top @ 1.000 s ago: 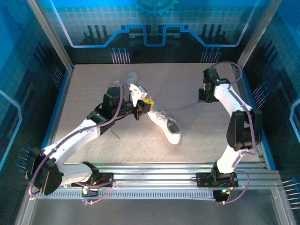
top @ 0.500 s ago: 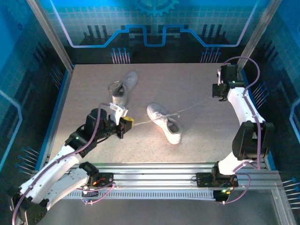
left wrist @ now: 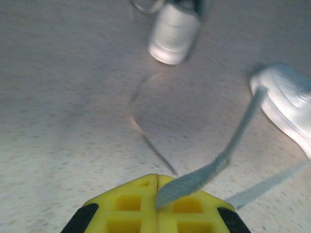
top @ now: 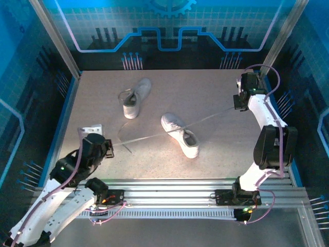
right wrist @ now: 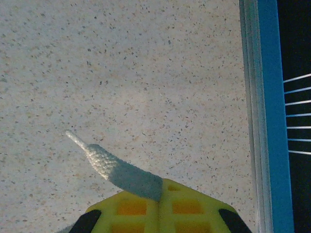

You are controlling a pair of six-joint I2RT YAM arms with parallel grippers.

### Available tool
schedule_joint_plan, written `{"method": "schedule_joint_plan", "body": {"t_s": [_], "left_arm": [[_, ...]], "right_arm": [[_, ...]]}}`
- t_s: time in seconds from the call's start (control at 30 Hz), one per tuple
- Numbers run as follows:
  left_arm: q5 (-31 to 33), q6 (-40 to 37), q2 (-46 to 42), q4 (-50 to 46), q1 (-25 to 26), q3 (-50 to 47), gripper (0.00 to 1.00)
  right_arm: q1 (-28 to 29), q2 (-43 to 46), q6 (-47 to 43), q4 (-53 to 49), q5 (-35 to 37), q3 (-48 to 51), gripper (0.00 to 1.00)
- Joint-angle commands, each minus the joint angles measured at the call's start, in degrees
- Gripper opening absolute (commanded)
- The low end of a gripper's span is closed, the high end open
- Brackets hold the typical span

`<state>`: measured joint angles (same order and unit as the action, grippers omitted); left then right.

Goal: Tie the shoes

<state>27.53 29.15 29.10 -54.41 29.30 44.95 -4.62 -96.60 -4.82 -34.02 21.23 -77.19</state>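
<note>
— Speckled tabletop (top: 205,82), blue walls round it. What's at its left?

— By the near-left corner, the left gripper (top: 106,146) is clenched on the left lace (top: 144,137). In the wrist view its yellow fingers (left wrist: 121,211) press together and the lace comes out between them.

— Was it there a moment ago?

— No. A second ago it was right at the near shoe (top: 181,136), and half a second ago it was partway back. Now it's well off toward the near edge, and the lace runs almost straight from it to the shoe.

— And further right?

— The far shoe (top: 136,96) lies toward the far-left part, untouched. Its loose lace (top: 122,133) curves over the tabletop. The near shoe sits about mid-tabletop, with a lace leaving it on each side.

— The other end?

— The right lace (top: 211,117) rises to the right gripper (top: 237,102), close to the far-right corner. That one's clamped too: its wrist view shows the lace tip (right wrist: 104,162) poking out past the closed fingers (right wrist: 194,204). It has barely moved in the last half second.

— So what does that mean?

— I'd say the two ends are being drawn apart to cinch a crossing on the near shoe. Whether a knot has formed there is too small to tell. The far shoe looks untied.

— Any containers?

— Only the shoes themselves, and I can make out nothing inside them.
</note>
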Motion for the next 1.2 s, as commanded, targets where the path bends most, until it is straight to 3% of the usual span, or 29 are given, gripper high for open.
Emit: {"method": "schedule_joint_plan", "body": {"t_s": [0.0,0.3,0.6,1.17], "left_arm": [[12.3,9.2,-2.8,-10.3,-0.5,4.8,0.00],[18.1,22.4,-14.1,-21.8,-0.4,5.8,0.00],[13.7,17.4,-9.0,-17.4,-0.4,4.9,0.00],[14.7,17.1,-9.5,-17.6,-0.4,5.8,0.00]], "right_arm": [[-1.2,-1.1,-1.9,1.5,2.5,-0.8,0.00],[-2.1,-4.7,-4.7,2.3,6.3,-2.0,0.00],[-2.4,-6.5,-5.4,2.1,5.8,-2.5,0.00],[-6.9,-9.2,-4.1,-0.9,3.0,-5.8,0.00]]}}
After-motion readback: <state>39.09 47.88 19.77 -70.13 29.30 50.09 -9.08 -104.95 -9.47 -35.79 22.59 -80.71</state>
